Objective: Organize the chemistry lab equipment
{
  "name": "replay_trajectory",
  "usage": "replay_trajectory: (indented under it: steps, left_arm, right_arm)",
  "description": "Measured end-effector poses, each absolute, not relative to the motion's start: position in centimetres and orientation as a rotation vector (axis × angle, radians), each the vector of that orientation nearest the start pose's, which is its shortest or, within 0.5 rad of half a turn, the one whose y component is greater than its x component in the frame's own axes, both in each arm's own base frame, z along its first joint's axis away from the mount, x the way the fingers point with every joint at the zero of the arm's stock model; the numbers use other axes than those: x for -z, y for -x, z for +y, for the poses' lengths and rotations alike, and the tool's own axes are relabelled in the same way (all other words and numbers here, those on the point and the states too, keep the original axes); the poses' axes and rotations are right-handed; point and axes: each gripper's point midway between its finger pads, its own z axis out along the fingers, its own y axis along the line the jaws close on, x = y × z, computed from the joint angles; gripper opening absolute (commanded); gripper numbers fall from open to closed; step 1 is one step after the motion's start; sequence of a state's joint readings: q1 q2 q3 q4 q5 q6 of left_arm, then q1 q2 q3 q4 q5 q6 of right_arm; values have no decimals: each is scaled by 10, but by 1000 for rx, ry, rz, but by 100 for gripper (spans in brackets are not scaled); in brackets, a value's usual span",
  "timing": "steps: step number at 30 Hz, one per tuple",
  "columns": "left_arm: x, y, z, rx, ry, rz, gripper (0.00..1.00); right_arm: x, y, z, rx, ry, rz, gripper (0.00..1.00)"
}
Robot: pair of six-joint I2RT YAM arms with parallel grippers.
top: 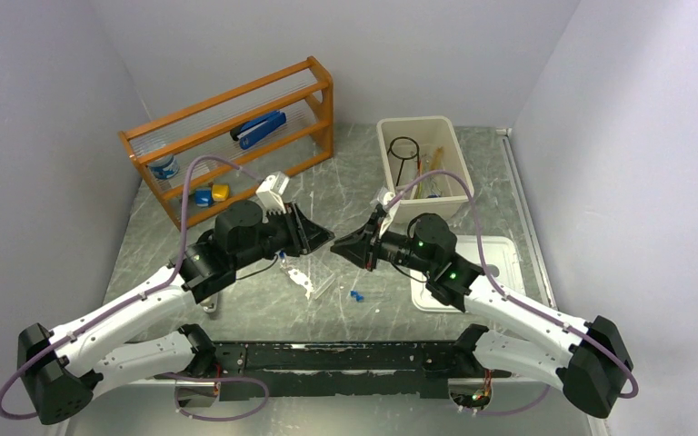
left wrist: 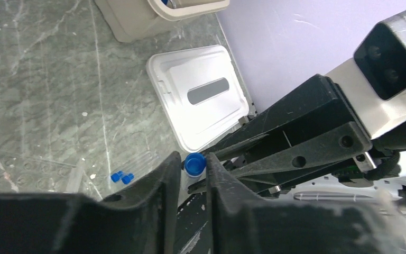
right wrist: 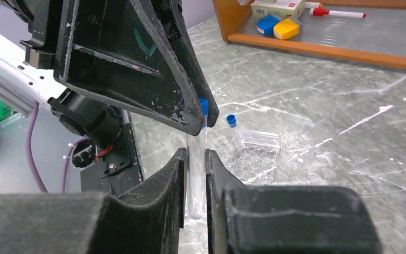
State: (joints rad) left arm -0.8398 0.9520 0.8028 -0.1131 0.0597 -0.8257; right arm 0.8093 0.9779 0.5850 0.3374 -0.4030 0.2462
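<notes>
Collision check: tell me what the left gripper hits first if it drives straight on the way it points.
The tube sits with its blue cap between the fingers of the left gripper. Going straight on, it would likely run into the right gripper, which holds that tube close ahead.

Left tool [top: 324,239], right tool [top: 349,247] tip-to-tip on blue-capped tube [right wrist: 195,159], no passage between (tube rack [right wrist: 256,151] below).
</notes>
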Motion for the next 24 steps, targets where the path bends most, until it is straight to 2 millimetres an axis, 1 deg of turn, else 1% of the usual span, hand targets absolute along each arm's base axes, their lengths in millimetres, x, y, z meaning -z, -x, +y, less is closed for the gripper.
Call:
replay_trajectory:
  steps: [2, 3, 4, 5, 7, 8, 9, 11, 13, 15, 20, 24]
  left_arm:
    - [-262, -201, -289, 1201, -69, 2009, 16]
    - [-262, -201, -290, 1204, -72, 2009, 10]
    - [-261, -201, -290, 1206, -75, 2009, 6]
    - [-261, -201, -290, 1208, -76, 2010, 5]
    - [-259, -200, -290, 1208, -82, 2013, 5]
    - [-258, -200, -290, 1204, -87, 2015, 5]
    - [-256, -200, -289, 1196, -94, 2018, 5]
    - [-254, -201, -287, 1171, -113, 2017, 5]
    - [-249, -205, -280, 1101, -128, 2012, 5]
    - [-240, -212, -264, 988, -118, 2003, 5]
    - [-217, -227, -224, 732, -69, 1986, 5]
    - [-193, -233, -205, 580, -54, 1993, 5]
  right_arm:
    - [-240, -185, 308, -1123, 799, 1554, 12]
    - [-240, -185, 308, -1123, 800, 1554, 12]
    - [-240, -185, 308, -1123, 801, 1555, 15]
    - [-239, -185, 308, -1122, 800, 1558, 22]
    - [-236, -185, 309, -1121, 801, 1568, 44]
    - [-235, -186, 309, -1119, 798, 1573, 50]
    - [-233, -187, 309, -1114, 796, 1581, 53]
    - [-228, -190, 308, -1102, 783, 1603, 56]
    - [-226, -193, 306, -1083, 767, 1614, 56]
    - [-218, -196, 303, -1059, 742, 1637, 56]
    - [-186, -199, 292, -1006, 694, 1736, 56]
    - [-171, -202, 286, -976, 655, 1787, 56]
